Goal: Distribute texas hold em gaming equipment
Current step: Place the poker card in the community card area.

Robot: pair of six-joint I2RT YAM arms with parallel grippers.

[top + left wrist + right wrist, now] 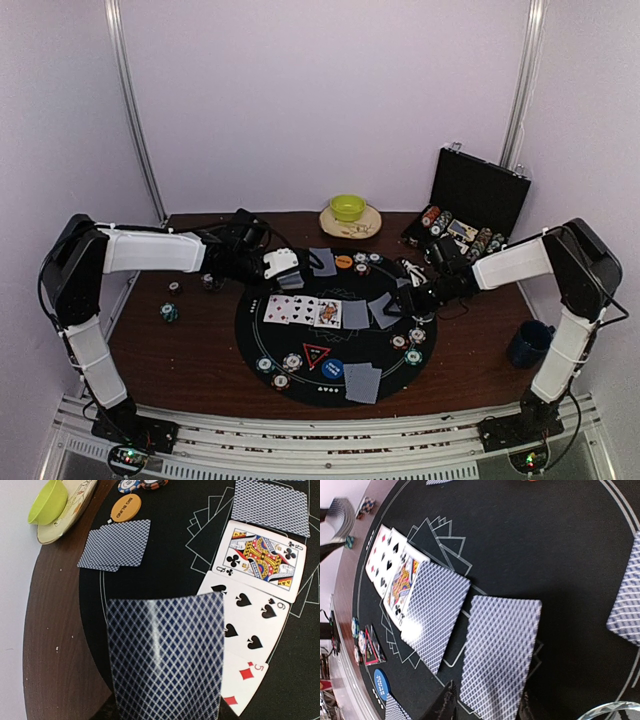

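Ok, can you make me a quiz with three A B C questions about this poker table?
1. Where is the green bowl? A on a plate at the table's far edge; B on the floor; C hanging on the wall.
2. How many face-up cards lie in the middle row? A one; B three; C six.
3. The black chip case is: A shut; B open, lid standing up; C upside down.
Answers: A, the bowl sits on the plate near the back wall; B, a five of diamonds, a spade card and the queen of clubs show; B, its lid stands upright.
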